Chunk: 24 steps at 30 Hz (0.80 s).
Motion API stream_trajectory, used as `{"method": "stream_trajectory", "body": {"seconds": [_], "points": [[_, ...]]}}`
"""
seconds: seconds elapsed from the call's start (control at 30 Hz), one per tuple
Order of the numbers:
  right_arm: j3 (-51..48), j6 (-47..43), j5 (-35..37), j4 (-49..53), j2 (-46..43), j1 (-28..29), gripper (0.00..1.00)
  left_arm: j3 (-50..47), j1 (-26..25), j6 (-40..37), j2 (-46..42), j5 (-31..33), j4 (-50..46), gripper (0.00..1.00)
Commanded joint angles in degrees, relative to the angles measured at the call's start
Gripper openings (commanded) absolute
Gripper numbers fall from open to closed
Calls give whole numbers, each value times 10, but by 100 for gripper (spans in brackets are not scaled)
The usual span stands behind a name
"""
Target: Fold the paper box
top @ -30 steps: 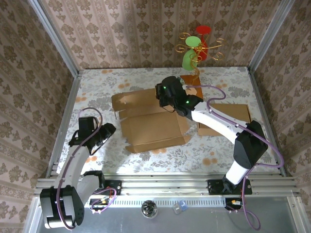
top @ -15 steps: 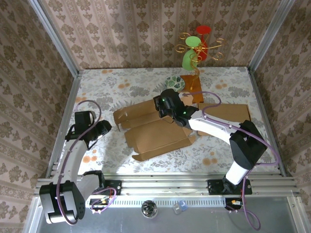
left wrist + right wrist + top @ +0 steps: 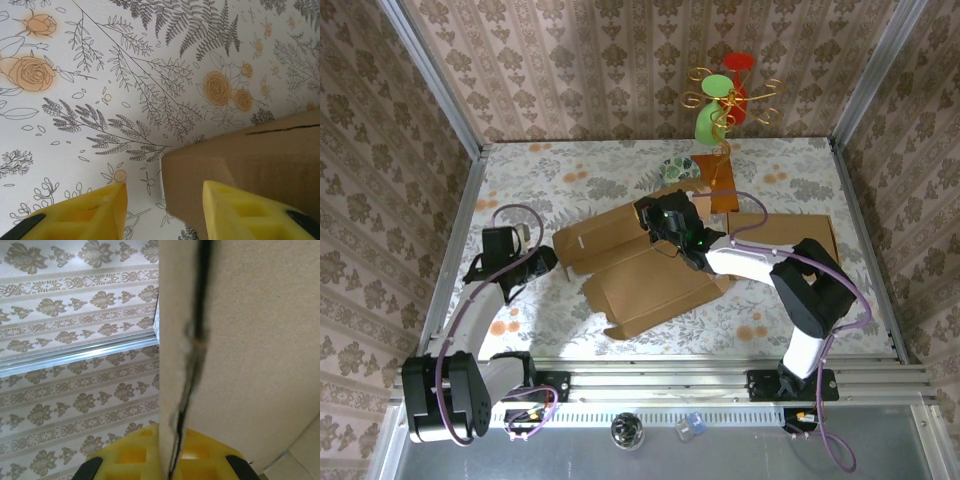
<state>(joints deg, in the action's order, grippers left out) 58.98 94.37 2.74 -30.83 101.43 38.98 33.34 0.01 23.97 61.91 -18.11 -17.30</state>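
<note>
The paper box (image 3: 645,265) is a flat brown cardboard blank lying askew mid-table, with its far panel lifted. My right gripper (image 3: 658,215) is shut on that raised far edge. In the right wrist view the cardboard sheet (image 3: 250,340) stands on edge, pinched between the yellow pads (image 3: 130,460) of the right gripper (image 3: 167,457). My left gripper (image 3: 544,263) sits low at the box's left end. In the left wrist view the left gripper (image 3: 165,210) stands open. A corner of the box (image 3: 260,155) reaches into the gap beside the right finger (image 3: 240,210).
A second flat cardboard sheet (image 3: 790,235) lies at the right under the right arm. A gold wire stand with green and red cups (image 3: 722,105) rises at the back on an orange base (image 3: 712,172), with a small patterned dish (image 3: 677,168) beside it. Wallpapered walls enclose the floral table (image 3: 570,170).
The right gripper has dragged the box slightly toward the front and turned it, lowering the far panel. The left gripper has stayed near the box's left end and narrowed.
</note>
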Motion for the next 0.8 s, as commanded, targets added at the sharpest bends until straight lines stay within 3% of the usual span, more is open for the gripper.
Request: {"method": "stream_trajectory", "body": {"seconds": [0.0,0.5,0.77], "points": [[-14,-20,-15,-55,16,-3,0,-13,-5,-33,7,-12,33,44],[-17,-4,-39,-81,36,-12,0,-46,-66,-83,-3,-16,112,44],[-8,-1,-45,-91,45,-15,0,-70,-102,-74,-34,4,132,45]]}}
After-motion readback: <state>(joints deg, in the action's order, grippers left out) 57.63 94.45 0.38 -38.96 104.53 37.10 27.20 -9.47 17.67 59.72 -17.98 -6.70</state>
